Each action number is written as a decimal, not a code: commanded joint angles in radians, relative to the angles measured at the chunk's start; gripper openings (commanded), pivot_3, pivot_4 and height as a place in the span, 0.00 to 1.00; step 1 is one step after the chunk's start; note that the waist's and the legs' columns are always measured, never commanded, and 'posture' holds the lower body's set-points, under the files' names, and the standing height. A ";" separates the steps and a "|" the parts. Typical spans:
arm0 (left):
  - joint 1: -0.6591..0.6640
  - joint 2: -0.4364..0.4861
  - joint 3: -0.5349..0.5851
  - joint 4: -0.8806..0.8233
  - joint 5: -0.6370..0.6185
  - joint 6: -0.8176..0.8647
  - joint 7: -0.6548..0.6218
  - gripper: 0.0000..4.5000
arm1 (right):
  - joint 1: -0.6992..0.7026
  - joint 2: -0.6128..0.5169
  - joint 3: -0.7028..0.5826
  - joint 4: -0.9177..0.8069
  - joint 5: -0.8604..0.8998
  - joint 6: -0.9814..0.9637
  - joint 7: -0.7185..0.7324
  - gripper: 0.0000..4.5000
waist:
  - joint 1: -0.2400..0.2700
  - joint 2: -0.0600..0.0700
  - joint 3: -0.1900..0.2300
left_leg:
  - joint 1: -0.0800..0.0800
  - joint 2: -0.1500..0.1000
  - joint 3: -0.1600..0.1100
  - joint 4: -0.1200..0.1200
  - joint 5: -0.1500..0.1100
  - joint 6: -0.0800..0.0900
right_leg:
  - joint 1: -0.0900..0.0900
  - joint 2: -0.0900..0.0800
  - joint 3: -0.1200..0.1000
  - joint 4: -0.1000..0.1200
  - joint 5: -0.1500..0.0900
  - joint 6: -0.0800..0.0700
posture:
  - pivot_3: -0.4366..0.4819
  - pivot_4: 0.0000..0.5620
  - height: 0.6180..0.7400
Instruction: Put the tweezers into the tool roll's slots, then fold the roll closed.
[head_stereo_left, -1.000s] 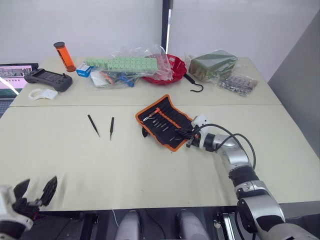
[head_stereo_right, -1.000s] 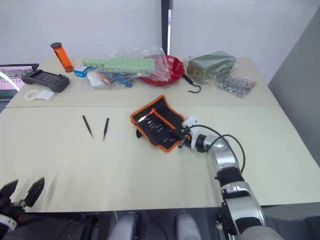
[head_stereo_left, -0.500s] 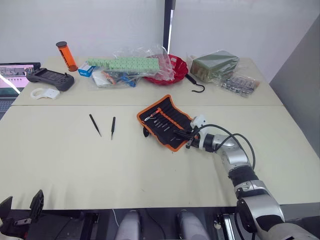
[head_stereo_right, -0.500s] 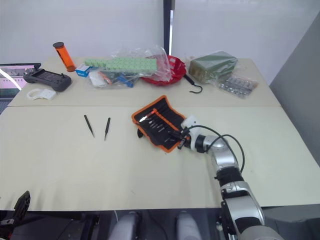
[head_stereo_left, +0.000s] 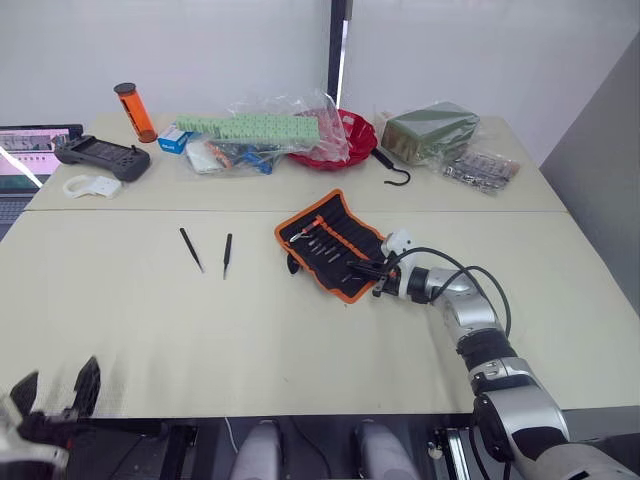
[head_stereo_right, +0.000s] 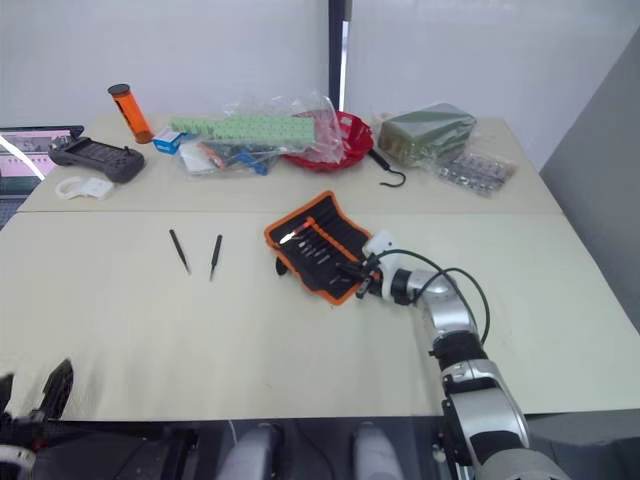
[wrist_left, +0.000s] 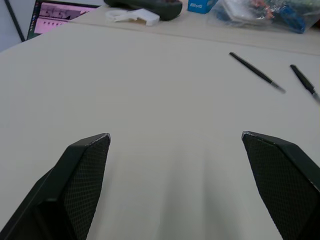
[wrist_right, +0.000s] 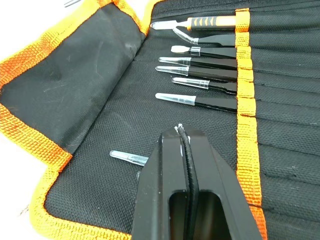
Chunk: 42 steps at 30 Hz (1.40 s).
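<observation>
My right pincer (wrist_right: 181, 131) is over the near end of the roll (head_stereo_left: 330, 240), its two fingers pressed flat together with a tweezer (wrist_right: 129, 158) lying on the fabric under them; whether the fingers pinch that tweezer I cannot tell, since its back end is hidden beneath them. The roll lies open on the table (head_stereo_left: 300, 330), right of centre, its orange-trimmed flap spread to one side. Across its inner face run the slots (wrist_right: 280, 95), crossed by an orange band, and several tools already sit in them with their pale tips pointing out toward the flap; the farthest one has an orange handle (wrist_right: 220, 21).

My left pincer (wrist_left: 175, 165) hangs low at the near left edge of the table, fingers (wrist_left: 82, 170) spread wide and holding nothing. Two tweezers (head_stereo_left: 190, 248) (head_stereo_left: 226, 254) lie loose on the table, left of the roll and well apart from it, just beside each other but not touching.

Along the far side stand a red bowl (head_stereo_left: 350, 135), a black hook (head_stereo_left: 392, 170), clear bags (head_stereo_left: 260, 135), an orange tube (head_stereo_left: 131, 111), a black controller (head_stereo_left: 100, 155) and a laptop (head_stereo_left: 30, 150).
</observation>
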 joint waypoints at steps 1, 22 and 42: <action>-0.153 0.065 -0.066 -0.035 0.018 0.122 0.150 1.00 | 0.011 -0.010 0.002 -0.050 0.001 0.027 -0.007 0.00 | 0.001 0.000 0.000 | 0.000 0.000 0.000 0.000 0.000 0.000 | 0.000 0.000 0.000 0.000 0.000 0.000 | 0.48 0.27 1.00; -0.839 0.003 -0.406 0.305 0.221 0.423 0.507 0.75 | 0.180 -0.018 -0.016 -0.376 0.033 0.205 -0.133 0.00 | 0.004 0.000 0.000 | -0.003 -0.001 -0.002 0.000 0.000 0.000 | -0.003 0.000 -0.001 0.001 0.001 0.001 | 0.48 0.27 1.00; -1.004 -0.113 -0.400 0.542 0.341 0.395 0.643 0.64 | 0.178 -0.007 0.006 -0.369 0.031 0.195 -0.168 0.00 | 0.005 0.000 0.000 | -0.004 -0.002 -0.002 0.001 0.000 0.000 | -0.003 -0.001 -0.001 0.002 0.001 0.002 | 0.48 0.27 1.00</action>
